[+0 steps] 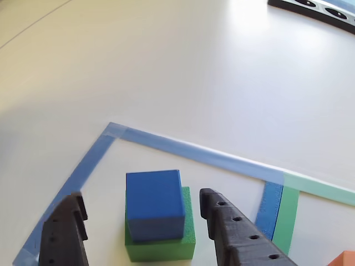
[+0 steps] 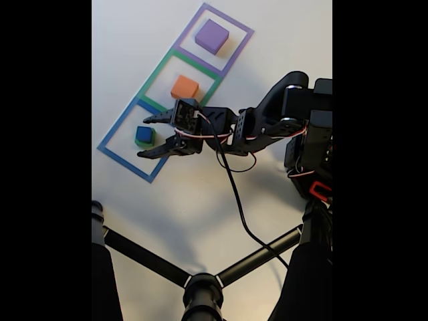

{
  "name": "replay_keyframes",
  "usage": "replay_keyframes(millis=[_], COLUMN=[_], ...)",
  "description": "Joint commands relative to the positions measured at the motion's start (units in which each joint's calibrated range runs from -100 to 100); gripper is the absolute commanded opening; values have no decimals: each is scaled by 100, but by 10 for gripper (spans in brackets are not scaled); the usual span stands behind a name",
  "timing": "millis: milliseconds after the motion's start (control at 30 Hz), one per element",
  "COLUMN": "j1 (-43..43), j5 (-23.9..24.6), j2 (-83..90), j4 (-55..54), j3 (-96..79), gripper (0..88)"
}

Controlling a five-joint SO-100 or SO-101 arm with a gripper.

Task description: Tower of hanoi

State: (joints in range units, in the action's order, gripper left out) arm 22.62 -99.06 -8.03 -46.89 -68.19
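Spread wide, the tool [image 1: 144, 221] brackets the blue cube [image 1: 155, 204] with one black finger [image 1: 65, 233] on each side and touches neither it nor the green block [image 1: 161, 248] that it sits on, both inside the blue tape square [image 1: 183, 147] on the white surface [image 1: 166, 66]. From the fixed view, the orange block [image 2: 184, 87] lies in the neighbouring green tape square [image 2: 155, 71], and the purple block [image 2: 212, 35] in the purple tape square [image 2: 235, 23] beyond.
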Motion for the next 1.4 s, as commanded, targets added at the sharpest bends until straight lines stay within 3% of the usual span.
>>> replay_keyframes(millis=[0,633,1100,1233,1367], j1=[98,136,136,75,-100], j5=[-94,-94,-94,-94,-94], j2=[2,-135,50,859,2197], j4=[-163,-171,-107,654,2467], j3=[153,362,390,435,762], gripper=[165,33,1,1,1])
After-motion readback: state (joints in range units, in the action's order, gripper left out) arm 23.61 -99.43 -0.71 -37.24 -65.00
